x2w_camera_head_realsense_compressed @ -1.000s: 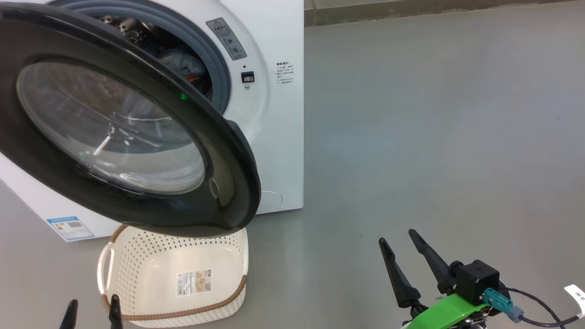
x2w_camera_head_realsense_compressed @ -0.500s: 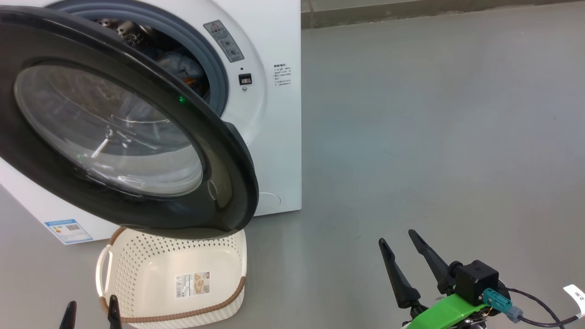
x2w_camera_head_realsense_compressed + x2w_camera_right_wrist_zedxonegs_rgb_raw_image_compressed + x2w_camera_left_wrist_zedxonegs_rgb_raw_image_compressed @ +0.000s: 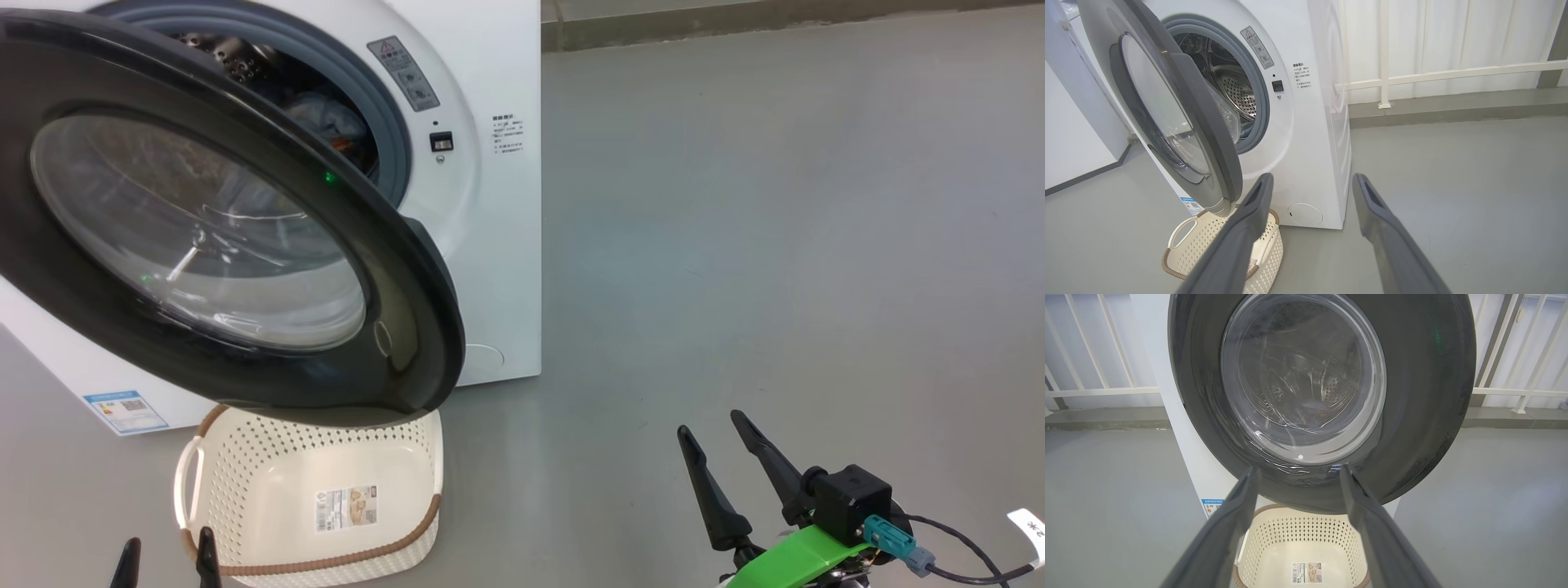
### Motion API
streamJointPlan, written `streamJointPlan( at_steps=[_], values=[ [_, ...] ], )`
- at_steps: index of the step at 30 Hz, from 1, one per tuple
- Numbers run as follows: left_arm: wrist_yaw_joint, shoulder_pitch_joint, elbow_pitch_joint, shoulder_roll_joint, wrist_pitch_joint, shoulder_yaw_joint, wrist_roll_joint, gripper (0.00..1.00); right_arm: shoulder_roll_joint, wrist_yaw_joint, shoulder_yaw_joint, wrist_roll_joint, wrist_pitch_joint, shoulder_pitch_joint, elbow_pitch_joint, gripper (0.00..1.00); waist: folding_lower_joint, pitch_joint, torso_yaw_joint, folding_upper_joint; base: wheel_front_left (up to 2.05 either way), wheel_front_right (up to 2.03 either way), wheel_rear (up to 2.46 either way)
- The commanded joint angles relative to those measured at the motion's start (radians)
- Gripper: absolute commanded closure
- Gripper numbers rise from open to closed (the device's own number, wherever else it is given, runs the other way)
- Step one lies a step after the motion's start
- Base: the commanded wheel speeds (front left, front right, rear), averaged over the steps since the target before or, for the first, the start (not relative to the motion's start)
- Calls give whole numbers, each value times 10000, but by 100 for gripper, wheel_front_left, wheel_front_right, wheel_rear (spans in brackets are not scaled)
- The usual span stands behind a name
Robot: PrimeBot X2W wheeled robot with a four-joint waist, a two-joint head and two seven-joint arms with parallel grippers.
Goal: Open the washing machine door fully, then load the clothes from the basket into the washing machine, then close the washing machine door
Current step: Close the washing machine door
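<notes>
At the lower left of the head view, our left gripper [image 3: 167,537] pointed up from the bottom edge. Its two long dark jaws were spread apart and held nothing. Just ahead of it on the floor sat the small cream-white perforated plastic basket [image 3: 326,445] with a brown woven-look rim. It was bare inside but for a paper label [image 3: 346,506] on its bottom.

Directly above the basket stood the large round washing machine door [image 3: 220,212], a glossy black rim around a clear bulging glass centre. It was swung partway out from the big white boxy front-loading washing machine [image 3: 498,245]. The door was hung on its left side, and its free edge pointed right and toward us. In the left wrist view its outer face was straight ahead of the left gripper [image 3: 1299,468], near but not touching.

Behind the door, inside the perforated steel drum [image 3: 1237,93], lay the soft blue clothes [image 3: 326,118] with orange-brown print. We judged the loading done and closing the door the step in hand: a push on the outer face near the free edge, toward the machine. The left arm looked the nearer one.

Farther right, well apart from the door, our right gripper [image 3: 709,420] had its jaws parted and empty. The smooth grey floor [image 3: 775,245] ran back to a white railing [image 3: 1453,73].
</notes>
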Motion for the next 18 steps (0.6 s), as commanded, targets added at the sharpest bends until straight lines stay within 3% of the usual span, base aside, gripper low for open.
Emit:
streamJointPlan(
  at_steps=[1,8,10,12,18],
  values=[
    [75,-282,-250,-6,-82,284,-70,0,59,62,173,-12,-122,-113,-229,0,0,-9,10,0,0,0,0],
    [128,-277,-251,-6,-82,318,-170,0,59,62,165,-2,-122,-121,-190,2,0,-23,27,0,0,0,0],
    [110,-264,-239,-6,-82,307,-195,0,59,62,155,3,-122,-118,-189,23,0,-22,31,0,0,0,0],
    [96,-252,-232,-6,-82,293,-208,0,59,62,156,0,-122,-104,-182,100,0,-18,30,0,0,0,0],
    [90,-296,-205,-6,-82,266,-242,0,59,62,-247,415,-122,-87,-857,100,0,-3,35,0,0,0,0]
  ],
)
